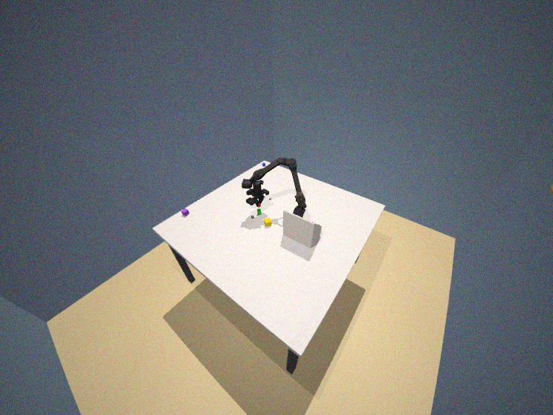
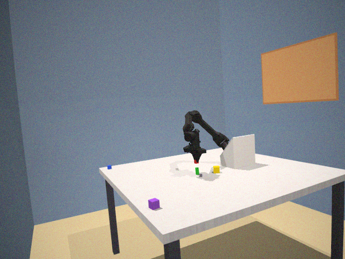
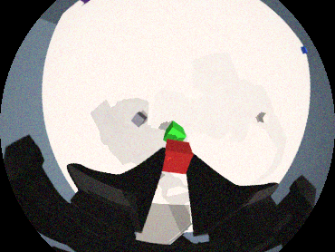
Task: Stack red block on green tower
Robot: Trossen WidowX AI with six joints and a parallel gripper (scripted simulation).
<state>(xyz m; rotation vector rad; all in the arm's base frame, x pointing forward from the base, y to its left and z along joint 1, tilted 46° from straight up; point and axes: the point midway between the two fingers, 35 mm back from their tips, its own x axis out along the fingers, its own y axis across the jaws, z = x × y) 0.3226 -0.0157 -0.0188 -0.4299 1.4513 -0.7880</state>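
My gripper (image 1: pixel 259 204) (image 2: pixel 196 161) (image 3: pixel 176 152) points down and is shut on the red block. The red block (image 1: pixel 259 205) (image 2: pixel 195 161) (image 3: pixel 177 159) is held between the fingertips in the air, above the green tower with a gap between them. The green tower (image 1: pixel 259 212) (image 2: pixel 197 171) (image 3: pixel 175 132) stands upright on the white table (image 1: pixel 285 285) (image 2: pixel 236 192) (image 3: pixel 181 36). In the wrist view the red block covers part of the tower's near side, so the exact alignment of the two is hard to tell.
A small grey block (image 1: pixel 252 216) (image 2: pixel 200 175) (image 3: pixel 138 119) lies close to the tower. A yellow block (image 1: pixel 267 222) (image 2: pixel 216 169) is nearby. A small pale block (image 2: pixel 176 168) (image 3: pixel 261 117), a purple block (image 1: pixel 185 212) (image 2: pixel 153 203), a blue block (image 1: pixel 264 164) (image 2: pixel 109 167) and a grey wedge (image 1: pixel 298 229) (image 2: pixel 243 152) stand farther off.
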